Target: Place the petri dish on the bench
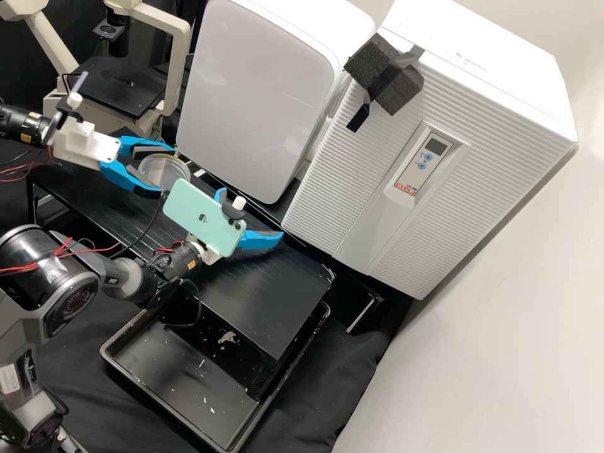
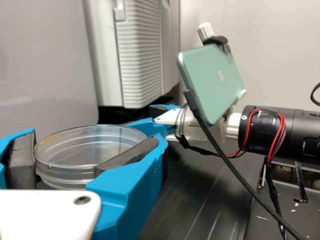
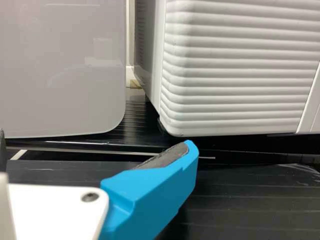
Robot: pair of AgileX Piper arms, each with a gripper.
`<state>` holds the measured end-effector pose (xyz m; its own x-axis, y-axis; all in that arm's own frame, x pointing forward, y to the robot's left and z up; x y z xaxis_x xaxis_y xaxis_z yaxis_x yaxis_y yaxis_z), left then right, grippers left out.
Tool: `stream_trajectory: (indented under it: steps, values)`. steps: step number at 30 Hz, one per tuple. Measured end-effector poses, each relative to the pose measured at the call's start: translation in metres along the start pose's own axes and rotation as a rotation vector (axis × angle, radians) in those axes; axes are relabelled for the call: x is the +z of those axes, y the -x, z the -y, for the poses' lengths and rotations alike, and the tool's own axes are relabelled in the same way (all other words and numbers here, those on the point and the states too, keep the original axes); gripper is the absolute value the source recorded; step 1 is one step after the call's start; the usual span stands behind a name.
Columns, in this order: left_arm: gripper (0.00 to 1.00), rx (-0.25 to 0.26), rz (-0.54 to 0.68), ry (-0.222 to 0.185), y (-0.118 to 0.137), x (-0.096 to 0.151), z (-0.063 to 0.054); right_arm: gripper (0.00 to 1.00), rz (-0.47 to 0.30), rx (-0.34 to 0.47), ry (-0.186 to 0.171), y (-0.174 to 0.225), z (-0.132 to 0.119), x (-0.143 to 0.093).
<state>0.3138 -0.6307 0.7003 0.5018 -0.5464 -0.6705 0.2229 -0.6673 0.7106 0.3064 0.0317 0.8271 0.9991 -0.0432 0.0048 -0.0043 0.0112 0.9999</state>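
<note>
In the high view my left gripper [image 1: 167, 168] is at the left, its fingers closed around the clear petri dish [image 1: 175, 170], above the dark bench [image 1: 264, 302]. The left wrist view has the round, flat dish [image 2: 90, 150] between the dark pads of the left gripper [image 2: 82, 159], which press on opposite sides of it. My right gripper [image 1: 251, 215] stands spread near the bench's middle, partly behind a mint-green phone. In the right wrist view the right gripper [image 3: 95, 150] is open with nothing between its fingers.
The phone [image 1: 204, 217] is mounted on the right arm, its cable [image 2: 235, 175] hanging down. A white panelled unit [image 1: 258, 94] and a ribbed white cabinet [image 1: 352, 176] stand behind the bench. A microscope [image 1: 179, 63] is at the back left, a black tray [image 1: 126, 371] in front.
</note>
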Motion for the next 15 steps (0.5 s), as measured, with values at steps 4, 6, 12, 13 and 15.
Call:
stream_trajectory:
  steps: [4, 6, 12, 13, 15]
  values:
    - [0.0, -0.035, 0.013, -0.018, -0.01, 0.006, 0.004, 1.0, 0.0, 0.0, 0.0, 0.0, 0.0, 0.0]
    - [0.0, -0.054, 0.016, -0.016, -0.016, 0.008, 0.009, 1.0, 0.0, 0.0, 0.0, 0.0, 0.0, 0.0]
    - [0.0, -0.094, 0.016, -0.007, -0.026, 0.007, 0.022, 1.0, 0.0, 0.0, 0.0, 0.0, 0.0, 0.0]
    - [0.0, -0.105, 0.008, -0.006, -0.027, 0.006, 0.024, 1.0, 0.0, 0.0, 0.0, 0.0, 0.0, 0.0]
    - [0.0, -0.113, -0.003, -0.013, -0.029, 0.006, 0.023, 1.0, 0.0, 0.0, 0.0, 0.0, 0.0, 0.0]
